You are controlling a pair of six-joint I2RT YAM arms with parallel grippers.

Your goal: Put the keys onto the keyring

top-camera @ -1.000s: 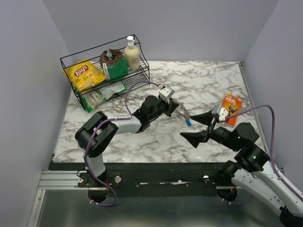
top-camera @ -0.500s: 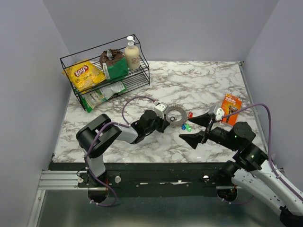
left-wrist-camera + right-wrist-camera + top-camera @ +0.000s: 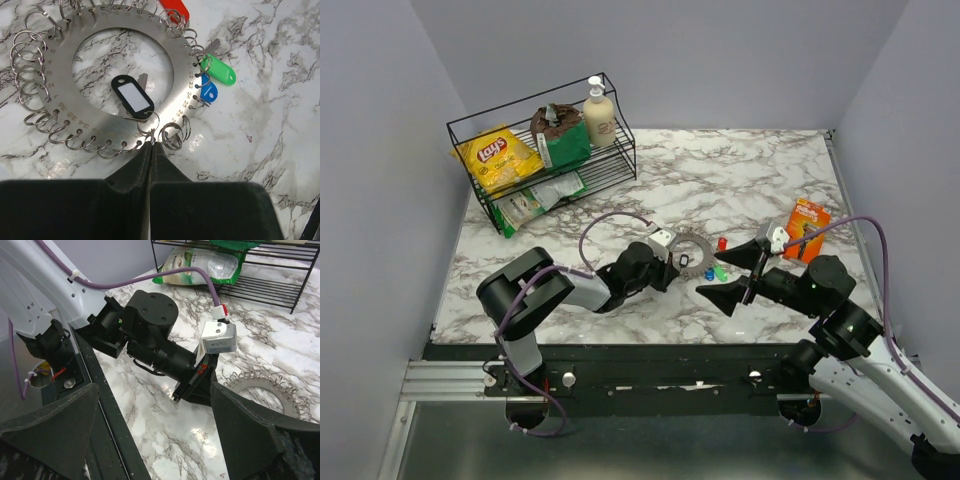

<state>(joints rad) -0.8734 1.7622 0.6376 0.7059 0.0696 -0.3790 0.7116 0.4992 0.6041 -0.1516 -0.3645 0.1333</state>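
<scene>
Keyring [image 3: 60,100] pinched at rim by low left gripper [image 3: 151,145].

My left arm [image 3: 575,290] and right arm [image 3: 860,378] have black joints, pale grey links and purple cables [image 3: 588,228]. My left hand [image 3: 151,146] and right hand [image 3: 155,440] are matte black.

Robot lab booth, grey walls [image 3: 720,60], marble table [image 3: 770,170]

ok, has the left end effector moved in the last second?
Yes: the left end effector, shut on the keyring, moved toward the near edge, farther from the wire rack.
</scene>
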